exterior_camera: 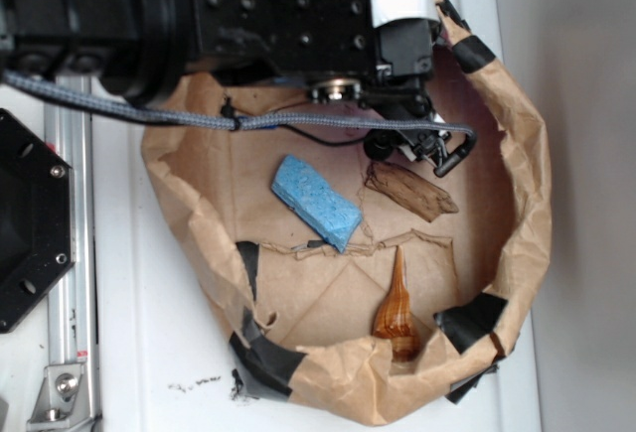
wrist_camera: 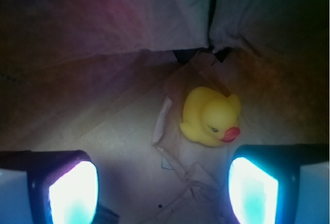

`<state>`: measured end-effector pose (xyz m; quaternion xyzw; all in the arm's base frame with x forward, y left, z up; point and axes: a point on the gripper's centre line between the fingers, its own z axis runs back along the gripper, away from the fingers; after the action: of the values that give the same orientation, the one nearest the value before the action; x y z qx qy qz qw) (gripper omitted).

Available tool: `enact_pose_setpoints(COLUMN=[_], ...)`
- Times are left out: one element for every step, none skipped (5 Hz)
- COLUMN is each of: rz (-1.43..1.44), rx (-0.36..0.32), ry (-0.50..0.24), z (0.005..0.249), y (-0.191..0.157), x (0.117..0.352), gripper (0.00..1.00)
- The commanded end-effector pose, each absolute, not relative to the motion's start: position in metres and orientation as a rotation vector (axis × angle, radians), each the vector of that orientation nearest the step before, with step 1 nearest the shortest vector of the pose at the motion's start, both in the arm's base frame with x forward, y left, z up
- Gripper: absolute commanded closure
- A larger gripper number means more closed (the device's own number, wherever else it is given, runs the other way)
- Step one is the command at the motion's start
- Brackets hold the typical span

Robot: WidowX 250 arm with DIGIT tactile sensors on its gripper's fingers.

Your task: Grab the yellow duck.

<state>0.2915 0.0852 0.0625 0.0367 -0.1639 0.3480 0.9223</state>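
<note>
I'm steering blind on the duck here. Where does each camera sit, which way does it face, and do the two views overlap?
Exterior: overhead, looking down into the brown paper basin holding the blue sponge and orange-brown shell; the black arm covers the top.
Wrist: on the gripper, looking past both fingers at the yellow duck, which lies ahead of the open jaws.
Shared: only the paper lining; the duck is not visible from overhead.

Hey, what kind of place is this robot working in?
Probably a lab test setup, not a home: a taped brown paper bin sits on a white table beside a metal rail, holding toy props such as a blue sponge and yellow duck.
</note>
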Motion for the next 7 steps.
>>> enact_pose_setpoints(rz=[0.662,0.599,0.592,0.578,0.578,0.574,0.587], rx=[0.041,0.006,0.013,0.038,0.061,0.069,0.088], ry=[-0.458,-0.514,-0.517,-0.494,-0.492,-0.478,-0.457], z=[0.075,0.085,0.084,0.074,0.069,0.064,0.051], y=[0.106,0.095,0.098,0.098,0.099,0.098,0.103], x=[0.302,0.311,0.318,0.320,0.318,0.317,0.313], gripper=[0.00,0.00,0.00,0.00,0.00,0.00,0.00])
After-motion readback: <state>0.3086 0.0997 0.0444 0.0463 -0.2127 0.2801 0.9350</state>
